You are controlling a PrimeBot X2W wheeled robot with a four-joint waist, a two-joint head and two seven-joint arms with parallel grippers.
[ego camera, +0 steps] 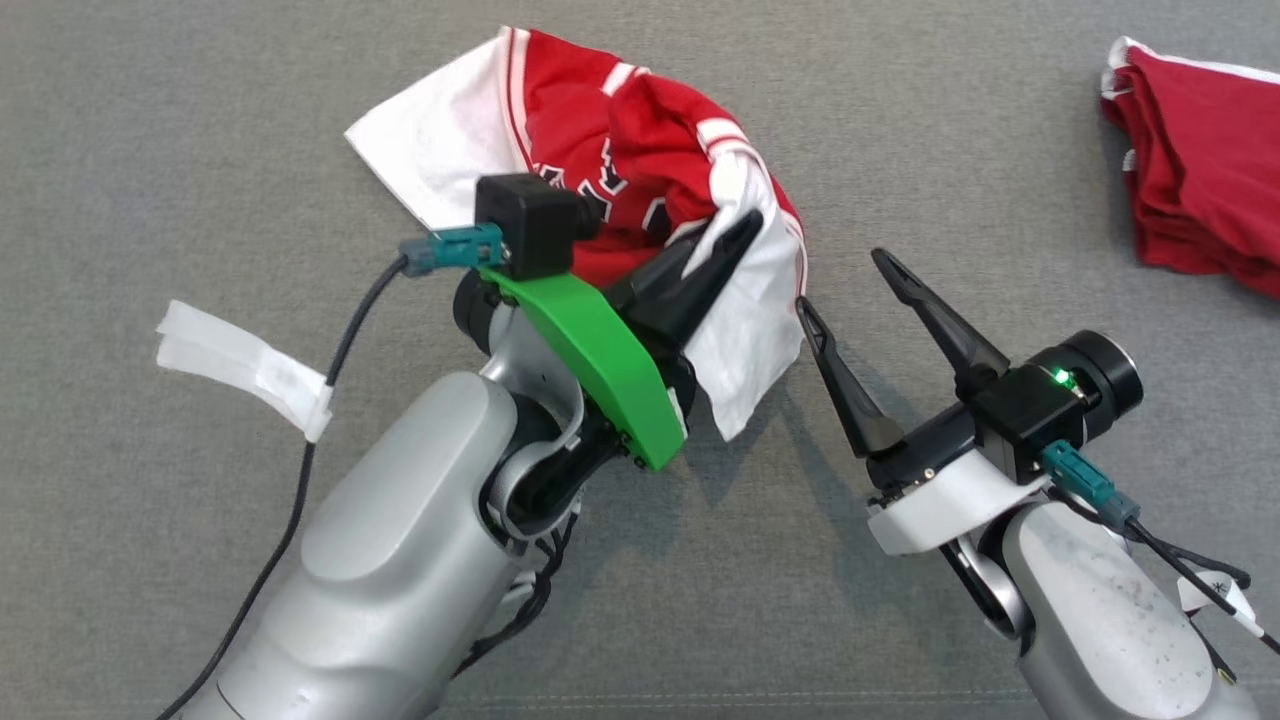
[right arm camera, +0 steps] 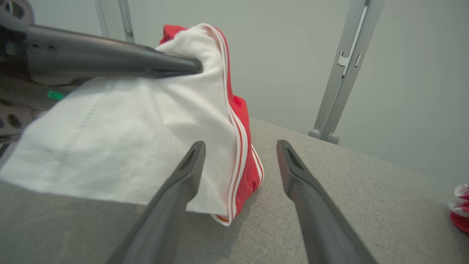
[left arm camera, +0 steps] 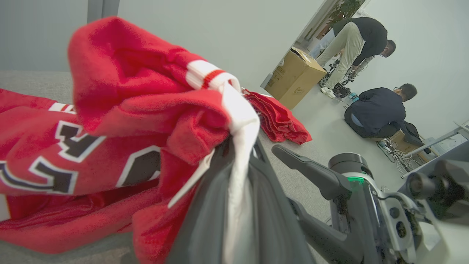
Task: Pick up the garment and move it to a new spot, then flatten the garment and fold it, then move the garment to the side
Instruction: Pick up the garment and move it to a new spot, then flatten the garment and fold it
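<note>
One grey table spreads under everything. On it, left of centre and toward the far side, sits the garment, a red jersey with dark lettering and a white inside. It is bunched and partly lifted, and a white flap hangs from my left pincer down toward the table. A second red pile lies well apart at the far right edge. Past the table, the left wrist view shows two people, one bending and one crouched, near a cardboard box. My left pincer is clamped together on a fold of the garment, with white cloth pinched in its grip. My right pincer is spread wide and holds nothing. It is just beside the hanging flap, with one fingertip close to the striped hem; I cannot tell whether it touches. A white tape tag wraps the left arm's cable.
</note>
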